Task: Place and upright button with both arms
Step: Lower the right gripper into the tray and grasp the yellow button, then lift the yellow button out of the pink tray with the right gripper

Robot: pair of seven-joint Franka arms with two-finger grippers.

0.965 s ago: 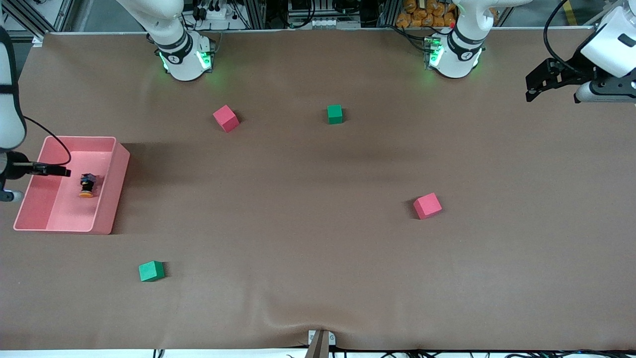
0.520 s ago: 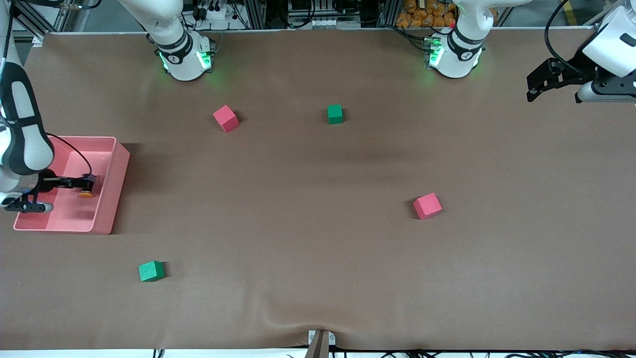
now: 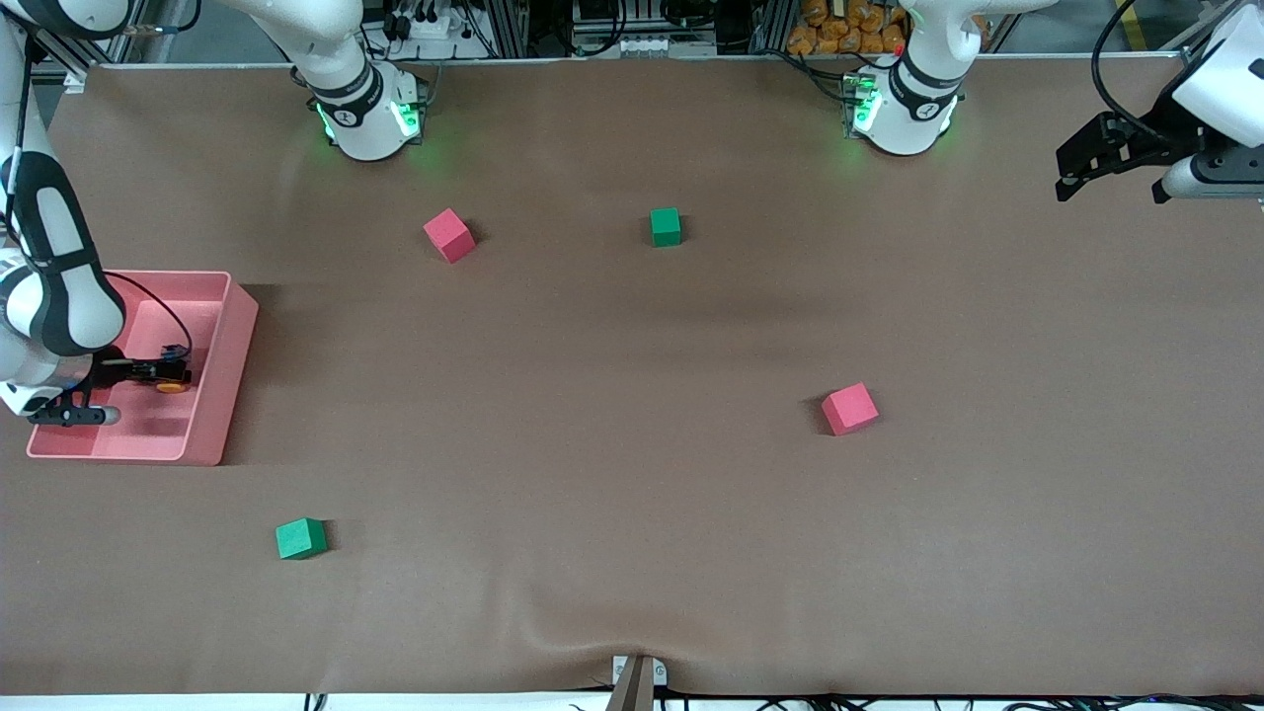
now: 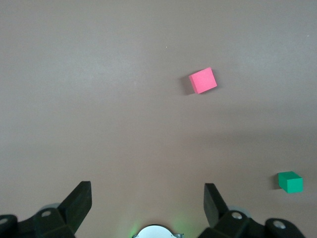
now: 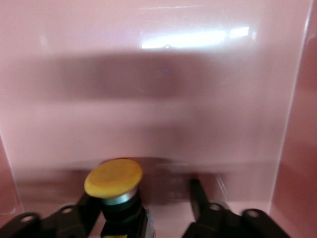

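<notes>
The button lies in the pink bin at the right arm's end of the table, its orange cap toward the front camera. My right gripper is low in the bin, open, its fingers on either side of the button. In the right wrist view the button sits against one finger, with a gap to the other finger; the gripper is not closed on it. My left gripper hangs open and empty in the air over the left arm's end of the table, also seen in its wrist view.
Two red cubes and two green cubes lie scattered on the brown table. The left wrist view shows a red cube and a green cube. The bin walls stand close around my right gripper.
My right gripper has moved down into the bin and onto the button, its fingers now on either side of it. The left gripper drifted slightly toward its end of the table.
</notes>
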